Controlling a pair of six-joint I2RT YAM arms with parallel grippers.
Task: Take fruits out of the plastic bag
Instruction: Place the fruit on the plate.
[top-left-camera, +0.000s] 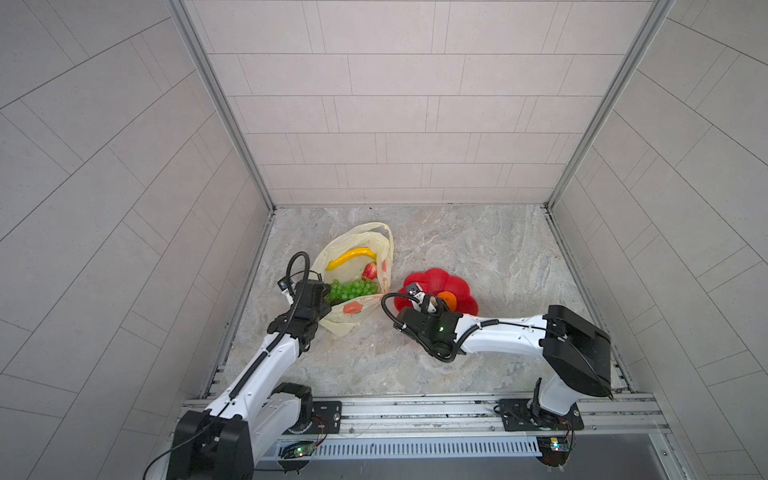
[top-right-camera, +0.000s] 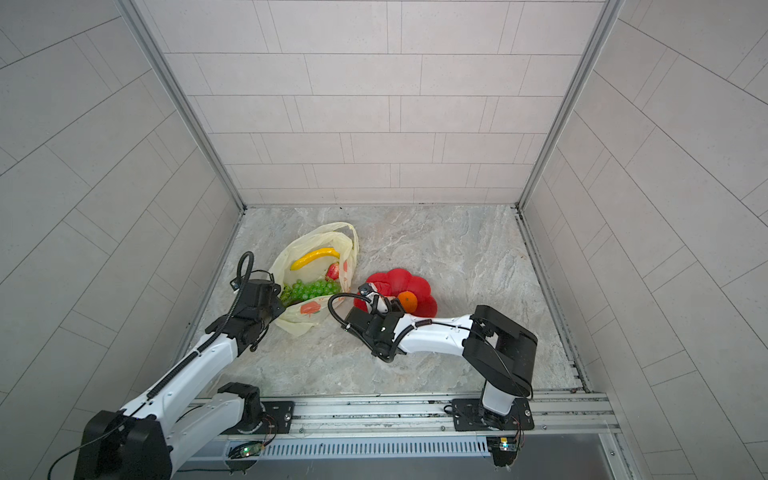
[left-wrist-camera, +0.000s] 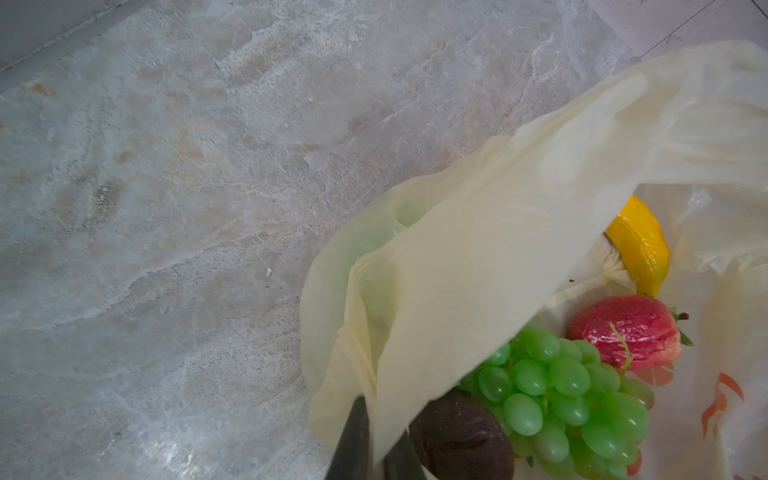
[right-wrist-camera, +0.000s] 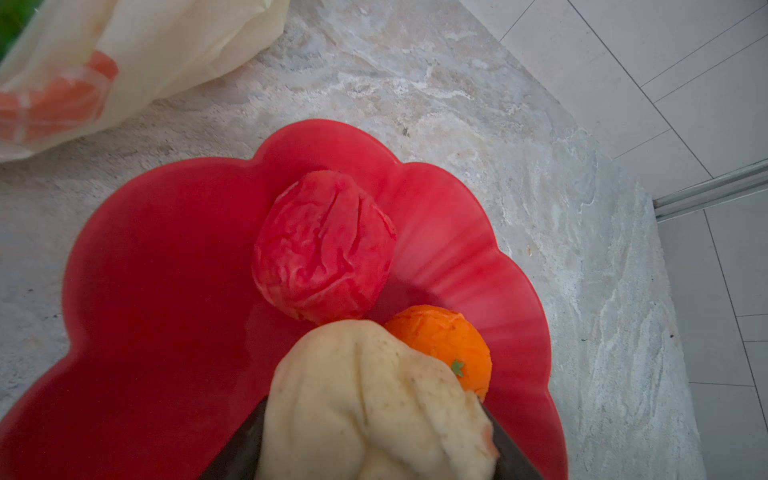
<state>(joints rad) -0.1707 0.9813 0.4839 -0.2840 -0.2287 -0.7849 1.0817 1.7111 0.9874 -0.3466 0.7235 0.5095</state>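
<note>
The beige fruit (right-wrist-camera: 374, 399) is gripped in our right claw (right-wrist-camera: 376, 440), over the dish (right-wrist-camera: 166, 270), w/ the orange (right-wrist-camera: 444, 345) just beside it. We'd lower & open slowly, clear of the red fruit (right-wrist-camera: 324, 245). Our left claw (left-wrist-camera: 376, 451) pinches the bag (left-wrist-camera: 478, 249) rim; grapes (left-wrist-camera: 573, 399) & banana (left-wrist-camera: 642, 245) lie inside, just ahead.

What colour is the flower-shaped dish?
The dish is bright red; it shows best in the right wrist view.

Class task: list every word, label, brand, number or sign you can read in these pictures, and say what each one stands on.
No text can be read in any view.
Thin pale-yellow plastic bag: its orange prints are fruit-slice pictures; any lettering among them is too blurred to read.
Red flower-shaped plastic dish: no marking visible.
</note>
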